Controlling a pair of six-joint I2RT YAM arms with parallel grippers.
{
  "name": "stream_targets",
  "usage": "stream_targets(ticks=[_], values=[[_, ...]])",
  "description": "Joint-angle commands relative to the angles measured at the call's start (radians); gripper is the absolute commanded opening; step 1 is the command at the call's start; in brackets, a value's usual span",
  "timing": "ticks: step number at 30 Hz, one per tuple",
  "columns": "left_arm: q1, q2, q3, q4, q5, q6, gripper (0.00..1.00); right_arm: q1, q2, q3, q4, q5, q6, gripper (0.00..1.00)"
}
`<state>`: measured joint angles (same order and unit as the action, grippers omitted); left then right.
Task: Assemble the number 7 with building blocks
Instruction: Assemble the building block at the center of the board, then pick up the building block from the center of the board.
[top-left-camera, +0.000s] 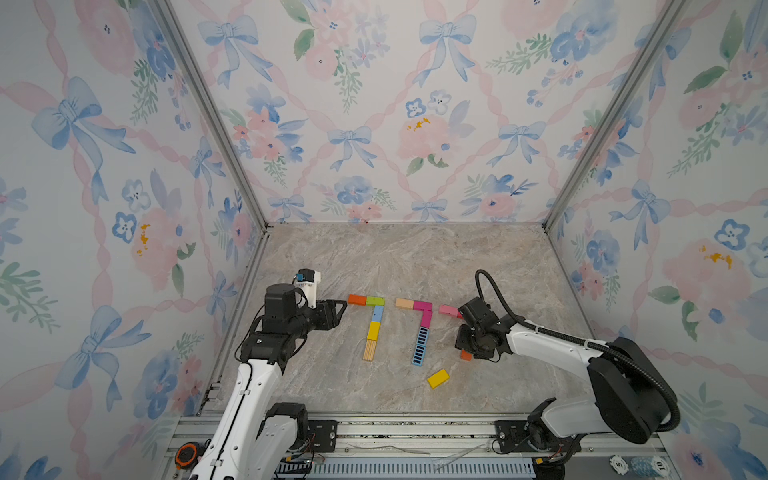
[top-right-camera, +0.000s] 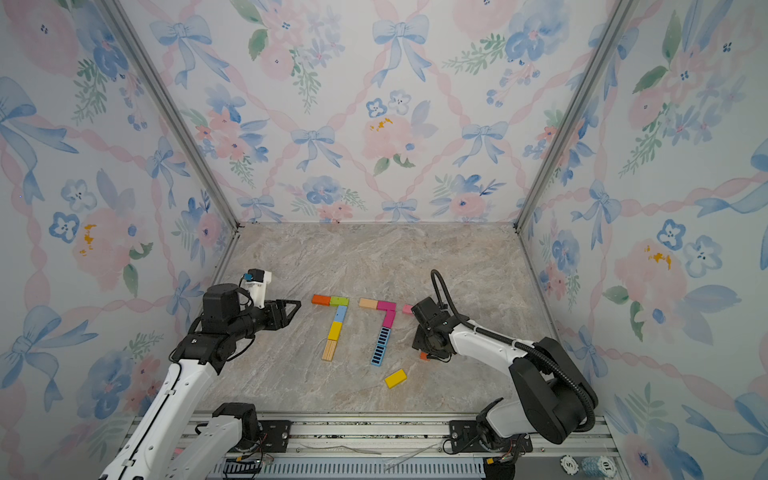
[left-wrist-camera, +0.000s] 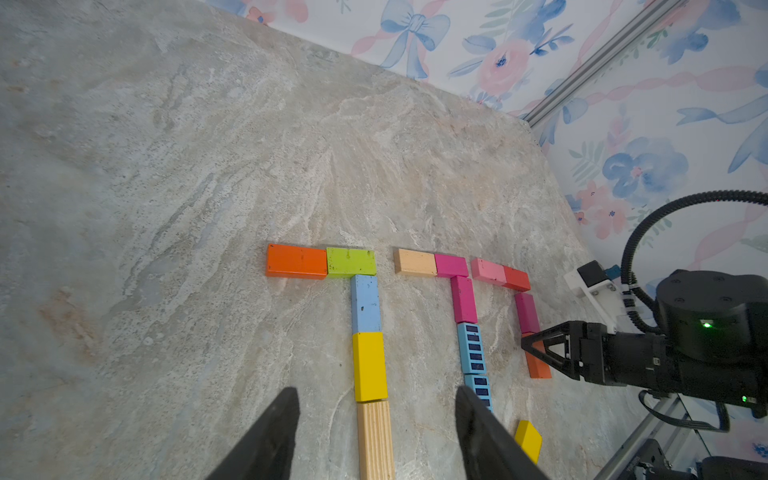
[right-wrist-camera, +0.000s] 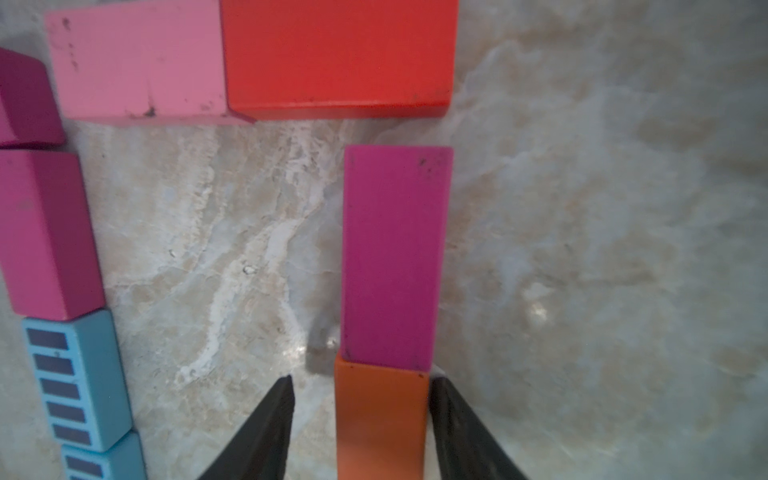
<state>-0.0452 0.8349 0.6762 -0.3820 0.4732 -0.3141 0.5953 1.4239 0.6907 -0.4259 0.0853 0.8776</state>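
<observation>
Right gripper (right-wrist-camera: 361, 378) stands parted astride the orange block (right-wrist-camera: 380, 419), gap visible on one side; block abuts the magenta block (right-wrist-camera: 395, 257); left gripper (left-wrist-camera: 376, 390) parted, holding nothing.

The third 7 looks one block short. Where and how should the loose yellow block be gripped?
Take the loose yellow block across its two long sides at mid-length, coming straight down from above. It lies flat and slanted, apart from the other blocks, so the grip must be turned to its slant.

floral bow wallpaper (top-left-camera: 374, 124) on three walls; marbled stone floor (top-left-camera: 415, 257); aluminium corner posts (top-left-camera: 211, 112).
</observation>
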Motion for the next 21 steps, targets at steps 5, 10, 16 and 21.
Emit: stream_targets(ticks=[5, 10, 16, 21], values=[[-0.077, 0.034, 0.001, 0.014, 0.055, 0.047, 0.63, -0.035, -0.13, -0.021, -0.115, 0.014, -0.027, 0.71], [-0.306, 0.064, 0.052, -0.042, -0.068, 0.07, 0.63, -0.146, -0.326, -0.027, -0.162, -0.05, -0.105, 0.92], [-0.699, 0.228, 0.186, -0.109, -0.312, 0.06, 0.64, -0.443, -0.54, -0.02, -0.223, -0.28, -0.232, 0.97], [-0.965, 0.515, 0.313, -0.159, -0.44, 0.075, 0.66, -0.635, -0.55, 0.028, -0.263, -0.469, -0.347, 0.97]])
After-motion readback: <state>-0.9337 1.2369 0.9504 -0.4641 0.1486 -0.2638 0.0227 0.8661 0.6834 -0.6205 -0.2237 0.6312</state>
